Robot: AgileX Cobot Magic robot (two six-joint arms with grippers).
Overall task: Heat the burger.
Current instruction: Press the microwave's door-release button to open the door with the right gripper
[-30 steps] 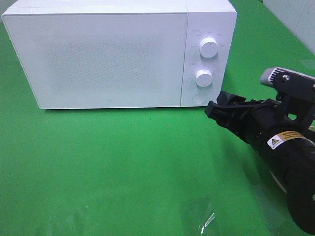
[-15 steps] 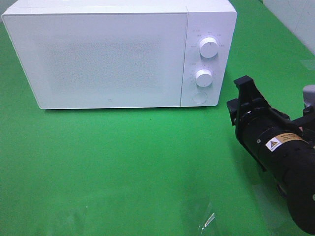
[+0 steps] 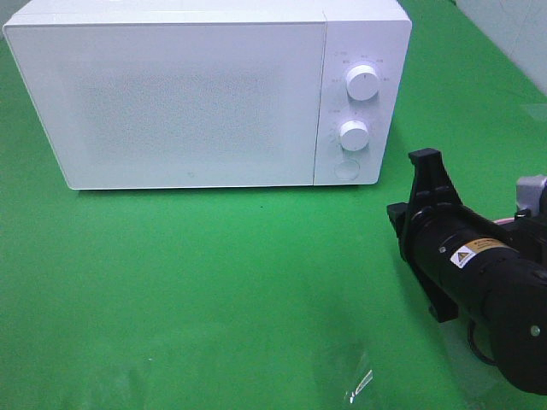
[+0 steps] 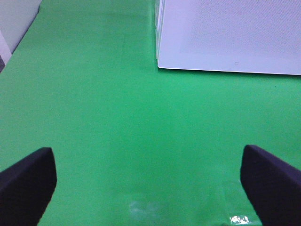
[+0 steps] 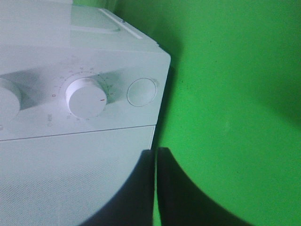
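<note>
A: Anything showing inside the microwave [image 3: 188, 94]?
B: Cannot tell. Stands at the back of the green worktop [image 3: 214, 282] with its frosted white door [image 3: 171, 102] shut flush; hides the inside completely.
A: And the burger?
B: Nowhere in view; cannot say where.
A: And the right hand [image 5: 155, 153]?
B: Pressed together, pinching nothing. Hangs over the worktop off the microwave's right front corner, apart from it, aimed near the round button [image 3: 346, 168] below the lower knob [image 3: 354, 135] and upper knob [image 3: 363, 83].
A: And the left hand [image 4: 150, 188]?
B: Spread wide, holding nothing. Hovers high above and back from the green worktop, facing the microwave's left front corner, with a scrap of clear film [image 3: 363, 382] lying below.
</note>
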